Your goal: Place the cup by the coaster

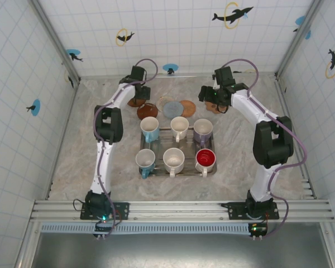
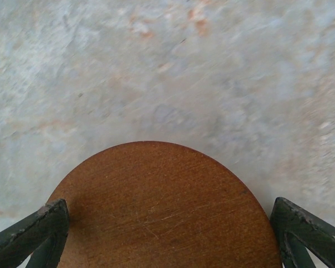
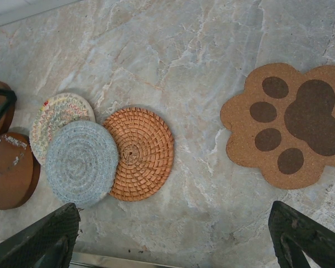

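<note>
Several cups stand in a metal tray (image 1: 156,174) at mid-table, among them a blue-handled cup (image 1: 149,129), a purple cup (image 1: 202,131) and a red cup (image 1: 205,160). Behind the tray lies a row of coasters. My left gripper (image 1: 138,94) hangs open low over a round brown wooden coaster (image 2: 162,212), and the left gripper (image 2: 168,209) has one finger at each side of it, holding nothing. My right gripper (image 1: 218,99) is open above bare table (image 3: 173,223), between an orange woven coaster (image 3: 138,153) and a cork paw-shaped coaster (image 3: 290,125).
A grey-blue woven coaster (image 3: 81,162), a multicoloured one (image 3: 58,114) and a second brown wooden coaster (image 3: 8,170) overlap left of the orange one. The tray's back rim (image 3: 117,261) lies a short way in front of the right gripper. Tiled walls enclose the table on three sides.
</note>
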### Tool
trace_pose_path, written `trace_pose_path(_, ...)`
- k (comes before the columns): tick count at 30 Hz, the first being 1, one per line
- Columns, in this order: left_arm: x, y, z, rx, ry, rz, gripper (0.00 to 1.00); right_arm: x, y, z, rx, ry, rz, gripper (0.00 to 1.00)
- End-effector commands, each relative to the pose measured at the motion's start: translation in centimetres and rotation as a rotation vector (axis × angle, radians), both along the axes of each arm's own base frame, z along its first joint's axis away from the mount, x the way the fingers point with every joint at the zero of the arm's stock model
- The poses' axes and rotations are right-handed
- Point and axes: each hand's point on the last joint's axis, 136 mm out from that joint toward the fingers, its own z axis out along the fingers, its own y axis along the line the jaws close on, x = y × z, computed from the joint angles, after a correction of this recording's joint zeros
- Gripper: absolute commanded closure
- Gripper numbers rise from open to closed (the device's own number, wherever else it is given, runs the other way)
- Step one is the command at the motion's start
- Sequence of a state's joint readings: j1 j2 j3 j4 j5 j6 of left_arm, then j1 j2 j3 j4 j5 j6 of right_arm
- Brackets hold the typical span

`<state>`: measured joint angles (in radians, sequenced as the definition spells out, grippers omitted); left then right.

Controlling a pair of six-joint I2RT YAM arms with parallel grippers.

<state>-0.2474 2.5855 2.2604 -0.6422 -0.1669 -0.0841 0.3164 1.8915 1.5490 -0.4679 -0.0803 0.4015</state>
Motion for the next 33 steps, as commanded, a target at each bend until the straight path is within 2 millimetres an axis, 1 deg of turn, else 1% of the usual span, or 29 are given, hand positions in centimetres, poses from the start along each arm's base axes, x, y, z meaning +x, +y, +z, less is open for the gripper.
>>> trace_pose_path(1, -4.8, 1.7, -3.8, 0.004, 0.209, 0.05, 0.07, -0.3, 0.6, 1.9, 0.026, -0.045, 0.009, 0.1)
trace_pose_path(5, -5.4, 1.8, -3.6, -0.029, 0.218, 0.06, 0.08, -0.5, 0.8, 2.2, 0.027, -0.05, 0.013, 0.1)
trace_pose_path(7, -5.7, 1.8, -3.9, -0.041, 0.224, 0.058, 0.08, -0.5, 0.9, 2.4, 0.03, -0.056, 0.014, 0.1)
trace_pose_path(15, -7.1, 2.9, -4.6, -0.024, 0.266, 0.075, 0.09, -0.4, 1.8, 3.1, 0.053, -0.074, 0.031, 0.1)
trace_pose_path(19, -7.4, 3.1, -4.4, -0.026, 0.267, 0.077, 0.1, -0.3, 2.3, 3.1, 0.063, -0.074, 0.039, 0.1)
trace_pose_path(24, -7.5, 3.1, -3.6, -0.029, 0.256, 0.077, 0.1, -0.4, 2.8, 3.1, 0.065, -0.07, 0.048, 0.1)
trace_pose_path(26, -7.3, 3.0, -3.0, -0.035, 0.243, 0.075, 0.1, -0.3, 3.0, 3.3, 0.069, -0.074, 0.052, 0.1)
trace_pose_path(28, -6.6, 2.8, -1.8, -0.054, 0.212, 0.071, 0.1, -0.3, 3.3, 3.5, 0.07, -0.076, 0.061, 0.1)
trace_pose_path(30, -5.7, 2.4, -0.2, -0.076, 0.169, 0.063, 0.1, -0.3, 3.6, 3.8, 0.07, -0.081, 0.067, 0.1)
trace_pose_path(33, -4.2, 1.9, 2.8, -0.101, 0.1, 0.055, 0.1, -0.2, 4.3, 4.5, 0.078, -0.09, 0.082, 0.1)
